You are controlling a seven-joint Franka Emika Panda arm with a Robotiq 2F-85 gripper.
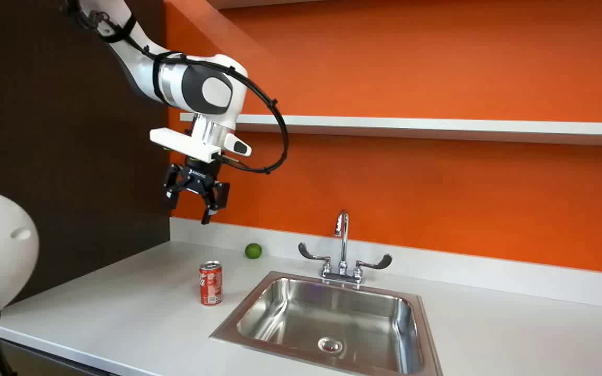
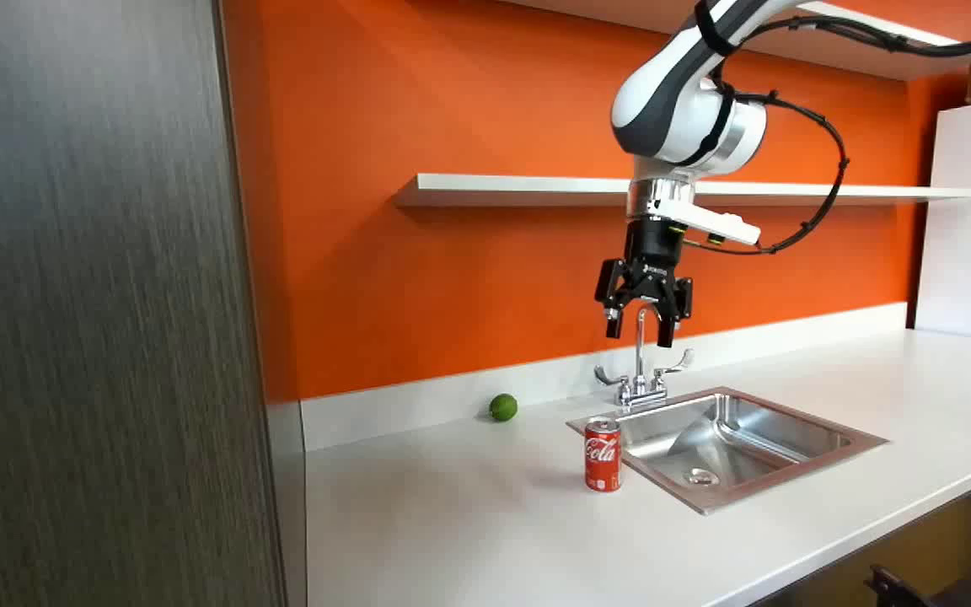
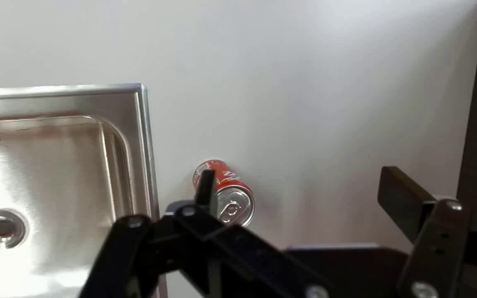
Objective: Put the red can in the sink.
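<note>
The red can stands upright on the counter beside the sink, in both exterior views [image 1: 210, 283] [image 2: 603, 464]. In the wrist view the can [image 3: 236, 200] is partly hidden behind one finger. The stainless-steel sink [image 1: 251, 303] is set in the counter, with nothing seen in its basin; it also shows in an exterior view [image 2: 789, 470] and at the left of the wrist view [image 3: 118, 103]. My gripper [image 1: 188, 210] is open and empty, pointing down high above the counter. Its fingers are wide apart in an exterior view [image 2: 639, 335] and the wrist view [image 3: 298, 186].
A small green lime [image 1: 253, 250] [image 2: 503, 407] lies near the backsplash behind the can. The chrome faucet [image 1: 343, 245] with two handles rises behind the sink. A white shelf [image 1: 411, 124] runs along the orange wall. A dark panel [image 1: 71, 156] bounds the counter's end.
</note>
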